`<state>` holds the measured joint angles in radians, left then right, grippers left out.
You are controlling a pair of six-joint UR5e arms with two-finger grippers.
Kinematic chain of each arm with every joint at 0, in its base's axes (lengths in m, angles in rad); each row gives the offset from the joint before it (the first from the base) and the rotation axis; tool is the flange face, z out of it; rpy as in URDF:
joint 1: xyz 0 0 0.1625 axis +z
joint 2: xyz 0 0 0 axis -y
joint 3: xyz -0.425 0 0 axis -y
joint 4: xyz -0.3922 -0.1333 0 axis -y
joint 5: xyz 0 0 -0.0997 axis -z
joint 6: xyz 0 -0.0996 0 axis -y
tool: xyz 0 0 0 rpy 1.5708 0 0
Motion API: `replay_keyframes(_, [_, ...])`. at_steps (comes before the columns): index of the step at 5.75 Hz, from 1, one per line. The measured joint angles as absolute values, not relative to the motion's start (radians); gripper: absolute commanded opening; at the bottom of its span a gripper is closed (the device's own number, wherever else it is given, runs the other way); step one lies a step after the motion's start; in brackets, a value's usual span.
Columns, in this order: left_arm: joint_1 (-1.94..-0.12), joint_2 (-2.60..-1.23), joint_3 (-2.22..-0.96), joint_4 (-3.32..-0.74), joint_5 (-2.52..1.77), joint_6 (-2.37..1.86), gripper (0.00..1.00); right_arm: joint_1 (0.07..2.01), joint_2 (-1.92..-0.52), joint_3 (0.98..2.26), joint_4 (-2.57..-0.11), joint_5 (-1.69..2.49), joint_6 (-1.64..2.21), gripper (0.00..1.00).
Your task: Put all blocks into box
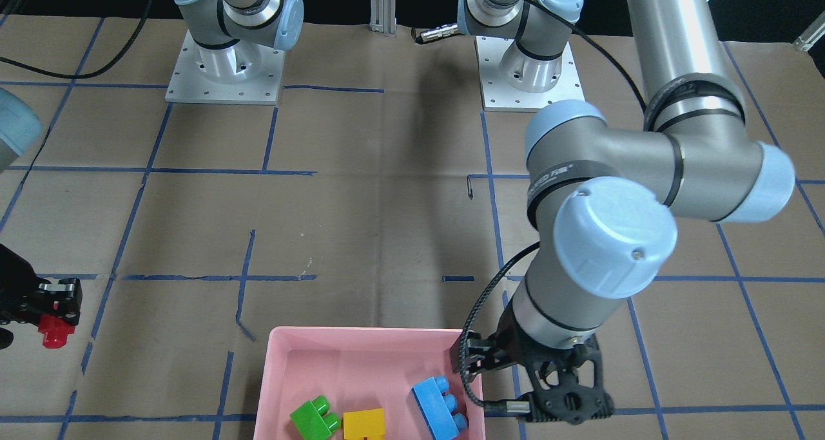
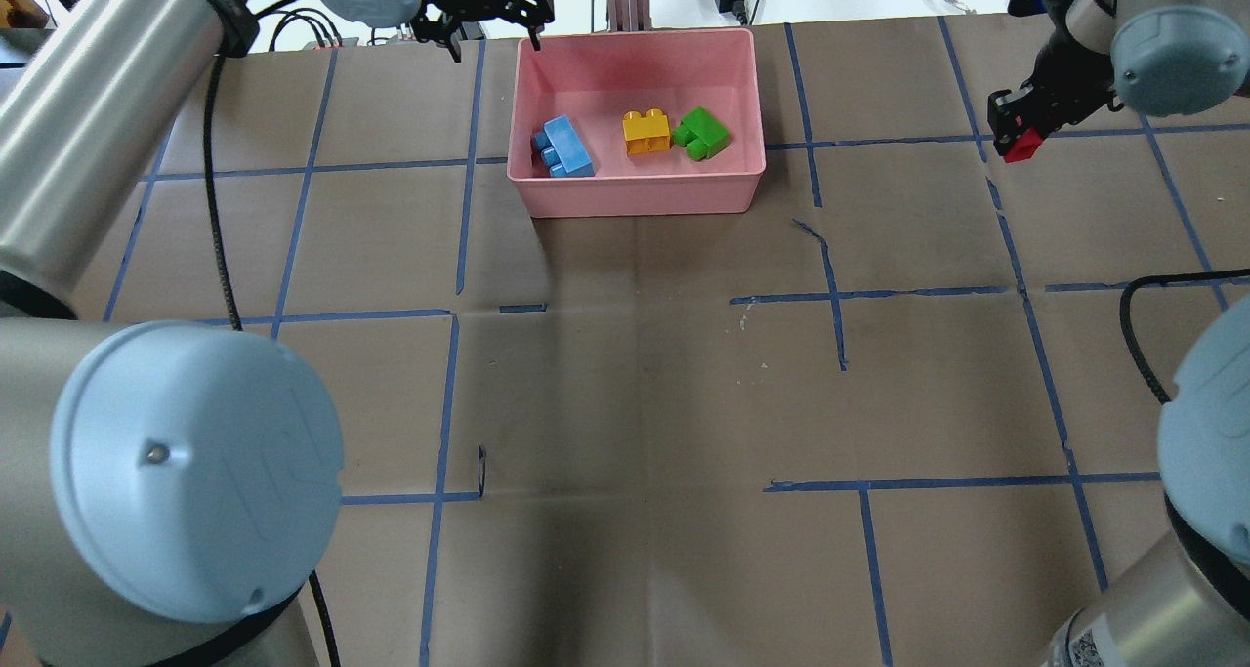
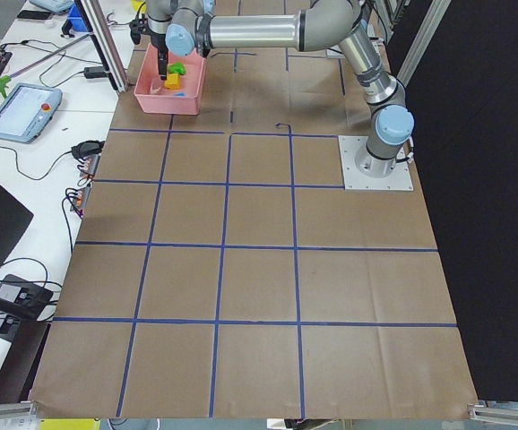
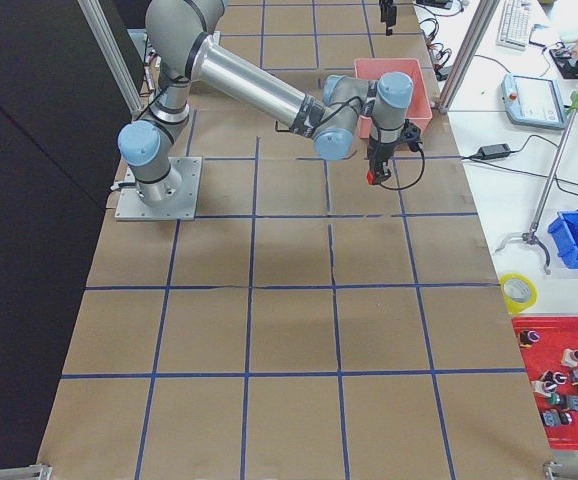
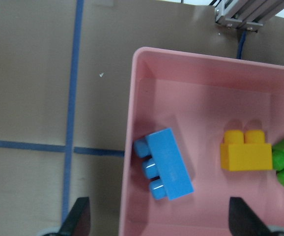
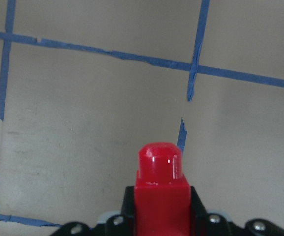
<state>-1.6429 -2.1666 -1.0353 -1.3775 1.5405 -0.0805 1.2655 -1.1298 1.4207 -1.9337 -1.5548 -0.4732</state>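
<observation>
Front-facing view: pink box (image 1: 361, 332) sits at the counter's (image 1: 387, 221) operator-side edge. The green block (image 1: 314, 417), yellow block (image 1: 364, 422) and blue block (image 1: 438, 404) lie on its floor. The red block (image 1: 55, 332) is outside, well apart from the box, clamped in the right tool (image 1: 58, 321). Overhead view: the red block hangs off to the robot's right of the box; the left tool (image 2: 495, 40) hovers at the box's far left corner, near the blue block. Right side view: the red block appears raised off the counter. Left wrist view: the fingers (image 5: 78, 219) stand wide apart, holding nothing, and straddle the box wall beside the blue block. Right wrist view: the red block is pinched firmly, stud forward, with bare counter beneath. Judgement: three of four blocks are in, and the step in hand is carrying the last one. Next, the right tool must travel across to the box, clear the rim, and release over free floor beside the green block.
</observation>
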Motion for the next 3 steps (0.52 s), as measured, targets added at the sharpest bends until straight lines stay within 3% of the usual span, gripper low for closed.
replay_keyframes(3, [-1.557, -1.844, -1.287, -1.548, 1.544, 0.142, 0.99, 1.402, -1.133, 1.194, -1.737, -1.446, -0.353, 0.05])
